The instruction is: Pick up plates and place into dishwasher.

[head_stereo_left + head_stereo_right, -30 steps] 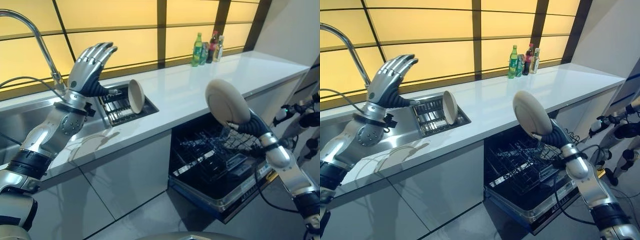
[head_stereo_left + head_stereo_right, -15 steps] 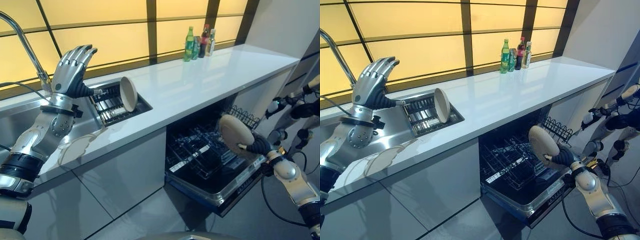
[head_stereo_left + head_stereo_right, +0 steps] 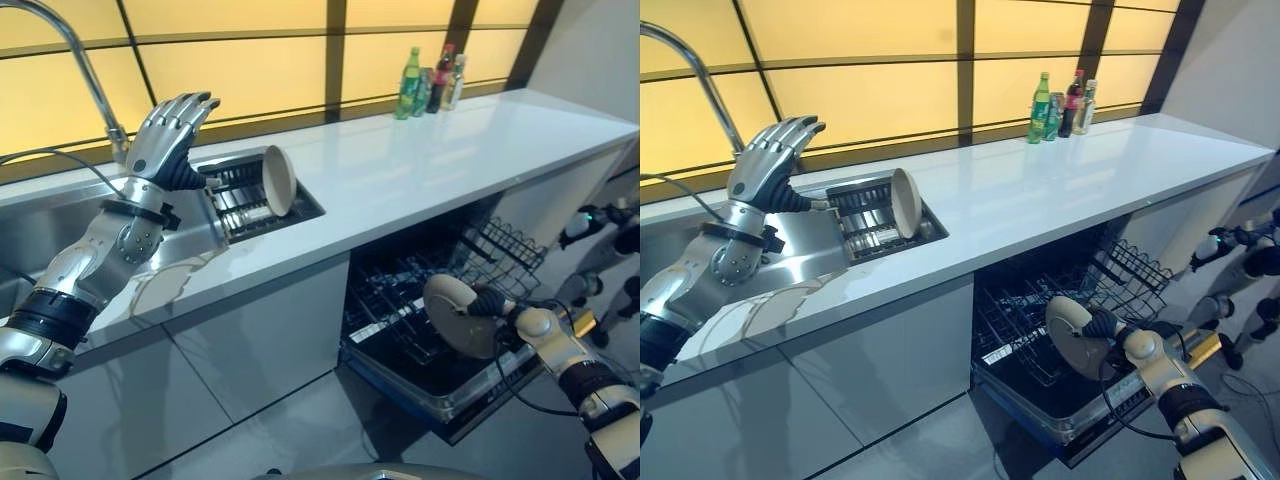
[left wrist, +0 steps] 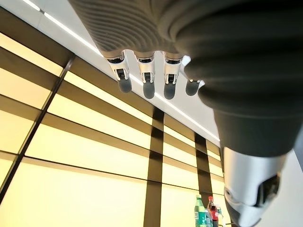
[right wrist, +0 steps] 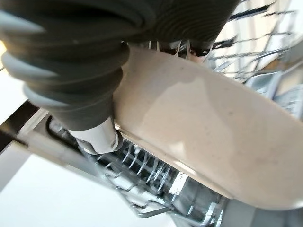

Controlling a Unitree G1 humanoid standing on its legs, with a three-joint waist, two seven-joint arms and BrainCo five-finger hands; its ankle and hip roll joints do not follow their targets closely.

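Observation:
My right hand [image 3: 488,302] is shut on a beige plate [image 3: 453,316], holding it on edge low over the pulled-out lower rack [image 3: 395,305] of the open dishwasher. In the right wrist view the plate [image 5: 213,137] lies against the hand, with the rack's wire tines [image 5: 142,172] just past it. A second beige plate [image 3: 905,200] stands on edge in the drying rack [image 3: 235,200] set into the counter. My left hand [image 3: 172,138] is raised above the sink, open with straight fingers [image 4: 144,80] and holding nothing.
A white countertop [image 3: 430,160] runs above the dishwasher, with three bottles [image 3: 432,78] at its back. A tall curved faucet [image 3: 75,55] rises over the steel sink [image 3: 30,240]. The dishwasher door [image 3: 480,395] lies folded down. Dark equipment [image 3: 605,215] stands at the right.
My right hand has lowered the plate from countertop height down to the dishwasher's lower rack. The left hand has stayed raised. The camera has shifted a little.

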